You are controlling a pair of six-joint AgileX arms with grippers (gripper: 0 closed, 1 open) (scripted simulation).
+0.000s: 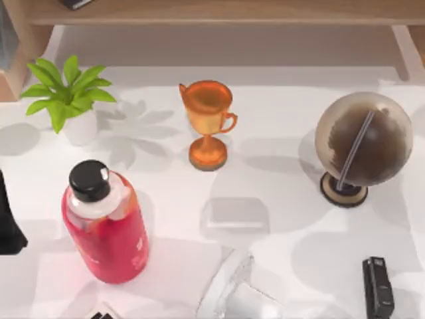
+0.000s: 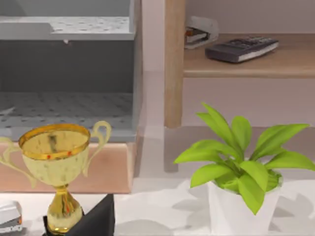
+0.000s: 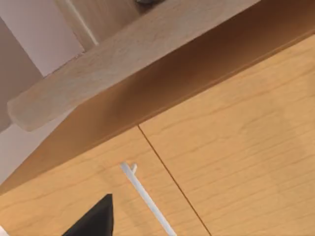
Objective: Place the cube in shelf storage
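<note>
My left arm (image 1: 10, 222) sits at the table's (image 1: 279, 199) left edge; I cannot tell how its claw stands. A red bottle (image 1: 106, 226) stands near, a grey block (image 1: 236, 216) mid-table with open room around it. Beyond are a plant (image 1: 66, 96), trophy (image 1: 208, 123) and globe (image 1: 362, 143). The shelf (image 1: 219, 12) spans the far edge, a calculator (image 2: 241, 49) on its board.
</note>
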